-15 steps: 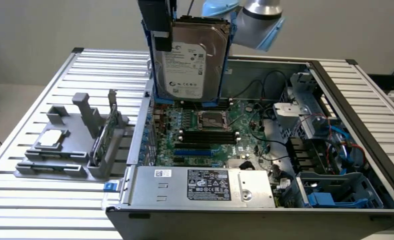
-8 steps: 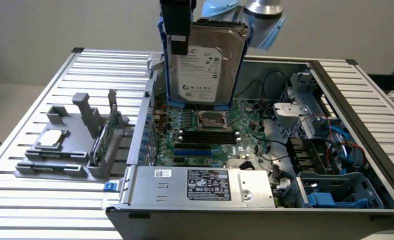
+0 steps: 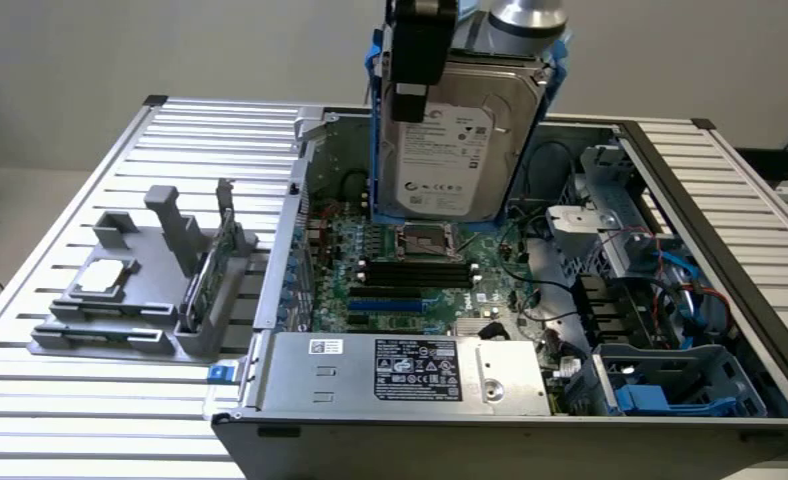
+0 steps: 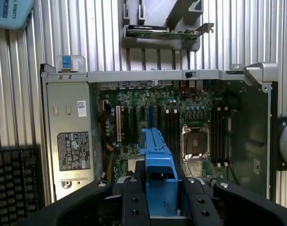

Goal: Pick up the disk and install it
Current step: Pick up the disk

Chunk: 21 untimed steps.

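Note:
The disk (image 3: 448, 140), a silver hard drive with a white label and blue carrier rails, hangs upright above the open computer case (image 3: 274, 290), over its far half. My gripper (image 3: 458, 45) is shut on the disk's upper end; one black finger (image 3: 418, 50) lies against the near face. In the wrist view the blue rail of the disk (image 4: 157, 165) sits clamped between the two black fingers (image 4: 134, 202) of the gripper (image 4: 160, 205), with the motherboard (image 4: 181, 127) straight below.
A grey fixture (image 3: 114, 320) on the slatted table (image 3: 74, 420) at the exterior view's left holds a small silver chip (image 3: 101, 278) and a green circuit card (image 3: 201, 285). The case contains a power supply (image 3: 408, 370), cables, and a blue-lined drive bay (image 3: 668, 385) at the near right.

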### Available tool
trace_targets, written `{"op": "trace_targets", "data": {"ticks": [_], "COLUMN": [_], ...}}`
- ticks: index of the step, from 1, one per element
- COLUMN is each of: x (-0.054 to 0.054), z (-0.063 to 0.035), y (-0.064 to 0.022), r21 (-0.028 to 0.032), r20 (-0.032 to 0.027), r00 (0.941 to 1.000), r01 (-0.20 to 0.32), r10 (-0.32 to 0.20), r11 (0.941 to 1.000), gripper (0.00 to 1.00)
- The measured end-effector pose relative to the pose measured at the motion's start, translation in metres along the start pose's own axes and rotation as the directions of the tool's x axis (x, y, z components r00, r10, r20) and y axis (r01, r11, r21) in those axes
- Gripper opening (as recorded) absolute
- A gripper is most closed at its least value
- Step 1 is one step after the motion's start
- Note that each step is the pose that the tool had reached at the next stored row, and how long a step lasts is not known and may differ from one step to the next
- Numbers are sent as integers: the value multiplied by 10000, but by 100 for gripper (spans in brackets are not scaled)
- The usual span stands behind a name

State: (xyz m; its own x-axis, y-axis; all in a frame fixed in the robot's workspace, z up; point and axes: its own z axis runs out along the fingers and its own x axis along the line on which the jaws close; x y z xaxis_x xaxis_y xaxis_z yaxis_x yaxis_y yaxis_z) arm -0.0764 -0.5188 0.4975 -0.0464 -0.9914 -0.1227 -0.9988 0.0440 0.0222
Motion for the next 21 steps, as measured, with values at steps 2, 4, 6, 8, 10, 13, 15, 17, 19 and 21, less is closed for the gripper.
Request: {"op": "trace_targets", "data": {"ticks": [2, 4, 6, 8, 10, 13, 15, 17, 19, 21], "x": [32, 65, 100, 134, 168, 224, 264, 309, 357, 407], "z": [-6, -11, -17, -23, -28, -36, -42, -47, -52, -56], "y": [-81, -162, -248, -329, -411, -531, -606, -675, -740, -805], "r21": [0, 0, 0, 0, 0, -1, -1, -1, -1, 0], "r20": [0, 0, -1, -1, 0, 0, -1, 0, 0, 0], "r00": [10000, 10000, 10000, 10000, 10000, 10000, 10000, 10000, 10000, 10000], "r01": [-1, -1, -1, -1, 0, -2, 0, -1, 0, -1], "r10": [1, 1, 1, 1, 0, 2, 0, 1, 0, 1], "r11": [10000, 10000, 10000, 10000, 10000, 10000, 10000, 10000, 10000, 10000], "gripper": [33, 33, 33, 33, 33, 33, 33, 33, 33, 33]}}
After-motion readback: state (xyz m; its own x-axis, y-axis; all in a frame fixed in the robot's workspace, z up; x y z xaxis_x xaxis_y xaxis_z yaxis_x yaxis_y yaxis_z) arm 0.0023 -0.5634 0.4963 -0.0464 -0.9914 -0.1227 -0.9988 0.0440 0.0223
